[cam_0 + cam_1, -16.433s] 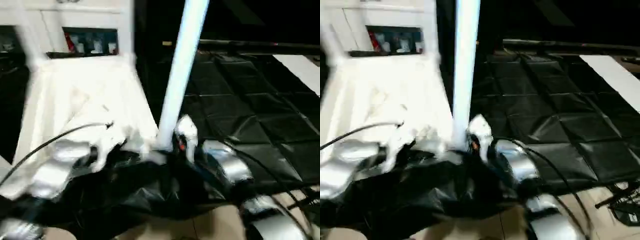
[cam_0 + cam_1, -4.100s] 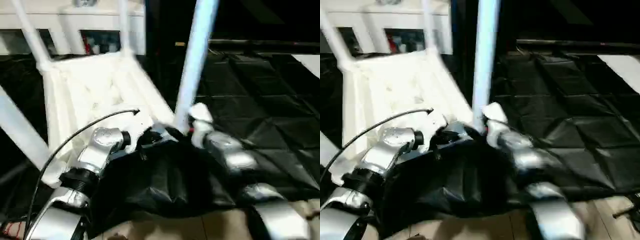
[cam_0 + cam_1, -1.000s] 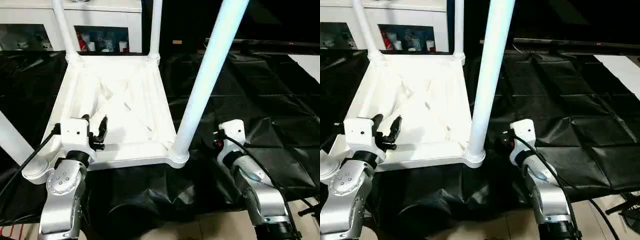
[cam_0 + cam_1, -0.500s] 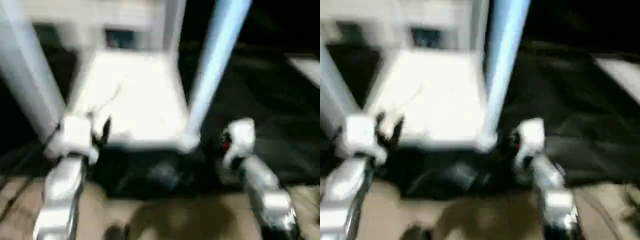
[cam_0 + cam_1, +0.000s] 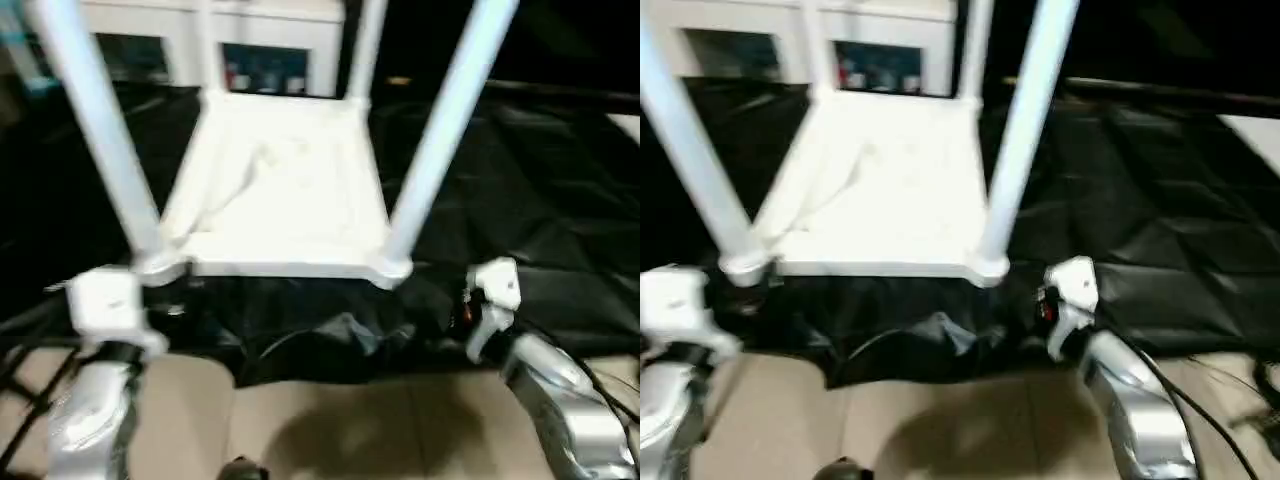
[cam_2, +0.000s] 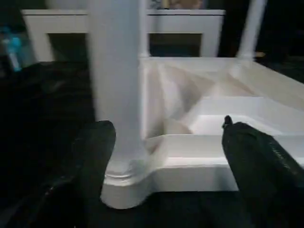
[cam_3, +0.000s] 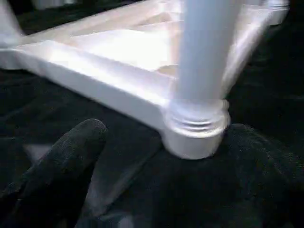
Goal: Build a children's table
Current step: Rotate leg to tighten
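Both grippers, left (image 6: 161,156) and right (image 7: 161,166), hung spread and empty just short of the upturned table top (image 5: 285,190) at twelve o'clock, whose four legs (image 5: 440,130) already stood socketed, leaving apparently only righting it.

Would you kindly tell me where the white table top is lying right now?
In the left eye view the table top lies upside down on the black sheet, centre-left, with its legs standing up from the corners and the white cabinet just behind it.
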Available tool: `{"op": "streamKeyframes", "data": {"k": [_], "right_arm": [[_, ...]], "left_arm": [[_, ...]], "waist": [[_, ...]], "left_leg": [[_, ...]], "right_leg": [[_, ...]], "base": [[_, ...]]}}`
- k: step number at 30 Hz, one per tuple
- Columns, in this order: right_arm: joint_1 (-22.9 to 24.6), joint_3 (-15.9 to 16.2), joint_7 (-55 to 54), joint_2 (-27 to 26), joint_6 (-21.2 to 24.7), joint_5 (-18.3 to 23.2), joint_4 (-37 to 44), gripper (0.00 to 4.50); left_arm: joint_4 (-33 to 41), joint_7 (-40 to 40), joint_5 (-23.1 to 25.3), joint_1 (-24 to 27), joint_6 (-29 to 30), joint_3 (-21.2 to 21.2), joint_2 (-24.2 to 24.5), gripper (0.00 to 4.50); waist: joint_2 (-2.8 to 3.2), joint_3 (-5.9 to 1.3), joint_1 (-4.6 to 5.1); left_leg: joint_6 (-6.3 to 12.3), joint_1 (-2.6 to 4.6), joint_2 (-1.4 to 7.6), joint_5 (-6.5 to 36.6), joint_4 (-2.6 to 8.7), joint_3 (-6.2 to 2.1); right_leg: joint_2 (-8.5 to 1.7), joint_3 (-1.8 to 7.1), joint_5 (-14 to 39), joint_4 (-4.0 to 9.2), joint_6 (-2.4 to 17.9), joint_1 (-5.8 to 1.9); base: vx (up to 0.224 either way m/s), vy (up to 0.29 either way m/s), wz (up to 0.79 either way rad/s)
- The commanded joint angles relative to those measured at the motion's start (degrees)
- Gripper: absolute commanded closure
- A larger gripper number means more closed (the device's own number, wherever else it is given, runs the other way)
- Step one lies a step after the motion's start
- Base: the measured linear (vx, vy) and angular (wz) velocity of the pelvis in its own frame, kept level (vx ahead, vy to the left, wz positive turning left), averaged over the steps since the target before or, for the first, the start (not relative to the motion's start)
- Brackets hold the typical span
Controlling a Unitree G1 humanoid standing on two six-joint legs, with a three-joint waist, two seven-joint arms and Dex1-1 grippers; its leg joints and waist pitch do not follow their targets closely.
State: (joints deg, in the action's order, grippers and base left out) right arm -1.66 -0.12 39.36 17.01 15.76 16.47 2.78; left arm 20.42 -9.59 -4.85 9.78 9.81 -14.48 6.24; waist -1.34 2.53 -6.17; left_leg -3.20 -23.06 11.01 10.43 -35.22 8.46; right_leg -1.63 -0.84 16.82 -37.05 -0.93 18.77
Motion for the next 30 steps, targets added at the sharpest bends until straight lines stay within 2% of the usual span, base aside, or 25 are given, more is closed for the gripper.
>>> {"op": "streamKeyframes", "data": {"k": [1, 2, 3, 6, 7, 8, 9, 10, 12, 14, 16, 17, 18, 19, 20, 23, 25, 28, 30], "right_arm": [[-0.7, 1.5, 4.2, 1.3, 2.0, 2.8, 2.5, 0.0], [-0.9, 1.8, 4.8, 1.3, 2.4, 3.3, 2.6, 0.0], [-1.3, 2.4, 6.0, 1.5, 2.9, 3.8, 2.6, 0.0], [-3.0, 4.4, 8.2, 2.2, 3.5, 3.8, 1.6, 0.0], [-3.0, 4.4, 8.2, 2.2, 3.5, 3.8, 1.6, 0.0], [-4.8, 5.5, 9.1, 2.1, 2.7, 2.8, -0.1, 0.0], [-5.8, 5.8, 9.1, 1.7, 2.7, 2.5, -1.0, 0.0], [-6.9, 6.1, 8.9, 1.2, 2.6, 2.2, -2.1, 0.0], [-8.6, 6.8, 8.5, 0.4, 2.0, 1.3, -3.8, 0.0], [-9.9, 7.8, 8.4, -0.1, 1.4, 0.4, -5.1, 0.0], [-11.1, 9.0, 8.3, -0.4, 0.7, -0.4, -6.1, 0.0], [-11.8, 10.0, 8.4, -0.5, 0.4, -1.1, -6.8, 0.0], [-11.8, 10.0, 8.4, -0.5, 0.4, -1.1, -6.8, 0.0], [-12.1, 10.4, 8.5, -0.6, 0.3, -1.3, -7.1, 0.0], [-12.4, 10.6, 8.9, -0.8, 0.2, -1.2, -7.5, 0.0], [-13.1, 10.9, 9.8, -1.4, -0.2, -1.0, -8.6, 0.0], [-13.5, 11.1, 10.0, -1.5, -0.4, -1.0, -9.1, 0.0], [-14.9, 11.4, 10.3, -1.8, -1.4, -1.5, -10.9, 0.0], [-15.3, 11.5, 10.3, -2.0, -1.6, -1.6, -11.3, 0.0]], "left_arm": [[-0.7, 1.1, -0.6, -1.2, 2.2, -0.5, 0.2, 0.08], [-1.0, 1.0, -0.6, -1.6, 2.3, -0.4, 0.5, 0.08], [-1.7, 1.1, -0.6, -2.5, 2.8, -0.5, 0.8, 0.04], [-3.7, 0.7, -1.4, -4.6, 4.3, -0.5, 1.6, 0.04], [-3.7, 0.7, -1.4, -4.6, 4.3, -0.5, 1.6, 0.04], [-6.1, 0.0, -1.6, -6.1, 4.8, -0.1, 2.3, 0.04], [-7.5, -0.2, -1.5, -7.0, 5.0, 0.0, 2.6, 0.04], [-9.5, -0.3, -1.5, -8.5, 4.7, -0.1, 2.9, 0.04], [-13.8, 0.5, -0.8, -11.6, 4.6, -0.7, 3.6, 0.04], [-17.7, 2.0, -0.3, -14.5, 5.2, -1.5, 4.3, 0.04], [-21.3, 2.7, -0.1, -17.0, 5.9, -1.8, 5.2, 0.04], [-23.3, 3.7, 0.4, -18.6, 6.0, -1.8, 5.8, 0.04], [-23.3, 3.7, 0.4, -18.6, 6.0, -1.8, 5.8, 0.04], [-23.9, 4.1, 0.3, -19.2, 5.7, -2.1, 5.8, 0.04], [-24.5, 5.0, 0.6, -19.9, 6.1, -2.4, 5.8, 0.04], [-26.7, 5.5, -0.1, -21.8, 5.0, -2.7, 5.5, 0.04], [-27.9, 4.9, -0.7, -22.8, 3.9, -2.6, 5.3, 0.04], [-31.7, 5.3, -0.6, -25.9, 2.5, -2.5, 6.1, 0.04], [-32.6, 5.7, -0.7, -26.8, 2.5, -2.7, 6.3, 0.04]], "waist": [[-0.3, -2.25, 0.34], [-0.04, -2.3, 0.26], [-0.04, -1.83, 0.5], [-0.3, -1.6, 0.55], [-0.44, -1.47, 0.6], [-1.01, -1.44, 0.71], [-1.2, -1.76, 0.54], [-1.08, -1.88, 0.55], [-1.03, -2.0, 0.49], [-1.07, -2.49, 0.38], [-1.29, -2.59, 0.26], [-1.08, -2.83, 0.04], [-1.23, -2.97, -0.05], [-1.23, -2.97, -0.05], [-1.17, -3.03, -0.13], [-1.17, -3.08, -0.33], [-1.38, -3.03, -0.51], [-1.26, -2.83, -0.46], [-1.23, -2.87, -0.47]], "left_leg": [[-0.11, 1.72, 2.62, 13.1, 5.62, -1.3], [-0.12, 1.98, 2.63, 13.6, 5.61, -1.23], [-1.02, 2.22, 2.66, 16.6, 5.96, -1.1], [-2.47, 2.4, 2.55, 19.7, 6.1, -0.98], [-2.81, 2.49, 2.47, 20.6, 6.15, -0.98], [-3.11, 2.37, 2.37, 20.9, 6.3, -0.9], [-2.86, 2.45, 2.38, 19.2, 6.32, -0.84], [-2.62, 2.65, 2.47, 17.6, 6.17, -0.72], [-2.69, 2.68, 2.43, 16.1, 6.1, -0.52], [-2.6, 2.6, 2.52, 13.0, 5.94, -0.54], [-2.02, 2.64, 2.42, 11.5, 5.74, -0.4], [-1.67, 2.62, 2.33, 9.8, 5.5, -0.36], [-1.27, 2.44, 2.42, 8.1, 5.38, -0.33], [-1.27, 2.44, 2.42, 8.1, 5.38, -0.33], [-0.76, 2.51, 2.44, 7.1, 5.2, -0.24], [-0.4, 2.56, 2.44, 7.3, 5.12, -0.09], [-0.23, 2.58, 2.57, 7.6, 5.21, -0.13], [-1.15, 2.68, 2.68, 10.1, 5.58, -0.18], [-1.59, 2.74, 2.7, 10.6, 5.6, -0.18]], "right_leg": [[-5.46, 1.58, -5.1, 4.76, 6.9, -0.65], [-5.51, 1.64, -3.4, 4.99, 7.0, -0.37], [-5.64, 1.85, 3.4, 5.66, 7.2, 0.34], [-5.86, 2.07, 10.8, 6.31, 6.9, 0.78], [-5.89, 2.09, 12.7, 6.44, 6.8, 0.92], [-5.95, 2.05, 14.9, 6.56, 6.5, 0.75], [-6.13, 2.04, 14.4, 6.52, 6.2, 0.67], [-6.07, 2.13, 11.5, 6.35, 6.7, 1.01], [-5.91, 2.09, 8.0, 6.04, 7.1, 1.08], [-5.81, 1.9, 1.2, 5.3, 7.5, 0.65], [-5.7, 1.81, -2.8, 4.95, 7.9, 0.56], [-5.72, 1.79, -5.5, 4.64, 8.0, 0.35], [-5.8, 1.78, -8.5, 4.4, 8.1, 0.12], [-5.8, 1.78, -8.5, 4.4, 8.1, 0.12], [-5.7, 1.69, -12.0, 4.14, 8.6, 0.11], [-5.71, 1.68, -12.8, 4.12, 9.2, 0.07], [-5.9, 1.69, -12.1, 4.16, 9.4, -0.03], [-5.94, 1.68, -7.7, 4.48, 9.5, 0.13], [-6.02, 1.73, -6.8, 4.51, 9.4, 0.16]], "base": [[0.0, 0.0, 0.0], [0.0, 0.0, 0.0], [0.0, 0.0, 0.0], [-0.037, 0.003, -0.03], [0.0, 0.0, 0.0], [0.0, 0.0, 0.0], [0.0, 0.0, 0.0], [0.0, 0.0, 0.0], [0.0, 0.0, 0.0], [0.0, 0.0, 0.0], [0.0, 0.0, 0.0], [0.0, 0.0, 0.0], [0.0, 0.0, 0.0], [0.0, 0.0, 0.0], [0.0, 0.0, 0.0], [0.0, 0.0, 0.0], [0.0, 0.0, 0.0], [0.0, 0.0, 0.0], [0.0, 0.0, 0.0]]}}
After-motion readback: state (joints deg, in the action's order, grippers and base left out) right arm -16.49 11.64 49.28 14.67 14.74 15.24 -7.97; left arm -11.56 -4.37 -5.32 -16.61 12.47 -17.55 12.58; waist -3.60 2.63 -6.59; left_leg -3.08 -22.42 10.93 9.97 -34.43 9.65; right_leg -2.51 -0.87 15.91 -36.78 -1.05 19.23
